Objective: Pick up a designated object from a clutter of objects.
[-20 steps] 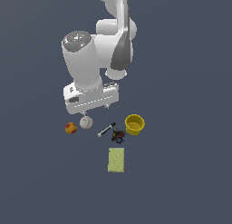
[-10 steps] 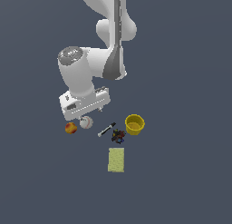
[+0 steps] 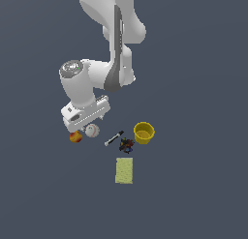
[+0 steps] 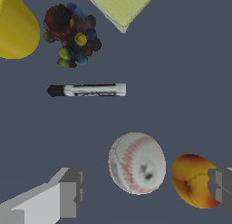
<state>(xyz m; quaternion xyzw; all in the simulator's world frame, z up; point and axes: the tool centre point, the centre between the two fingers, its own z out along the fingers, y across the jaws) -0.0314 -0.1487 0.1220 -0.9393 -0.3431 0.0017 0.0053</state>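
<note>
Right now the hand (image 4: pixel 144 191) hangs open low over the white baseball (image 4: pixel 137 163), its two grey fingers (image 4: pixel 68 191) spread wide with the ball sitting between them in the wrist view, not touched by either. In the exterior view the baseball (image 3: pixel 92 131) lies on the dark surface (image 3: pixel 193 185) at about 9 o'clock of the clutter, just beside the lower edge of the hand's white body. Orange-red ball (image 3: pixel 75 136) sits just beside it, toward 8 o'clock of the baseball, close but whether they touch cannot be told; in the wrist view one fingertip overlaps the orange-red ball (image 4: pixel 192 180) at the picture edge. Black-white marker (image 3: pixel 114 138) lies flat at roughly 4 o'clock of the baseball, apart from it, running diagonally. Dark multicoloured toy (image 3: pixel 126 145) is just past the marker's far end, near the yellow cup (image 3: pixel 144 132), which stands upright at 3 o'clock of the group, mouth up. Pale yellow-green sponge (image 3: pixel 124 170) lies flat at 6 o'clock, well clear of the rest. Arm comes down from 12 o'clock, bent over the baseball.
</note>
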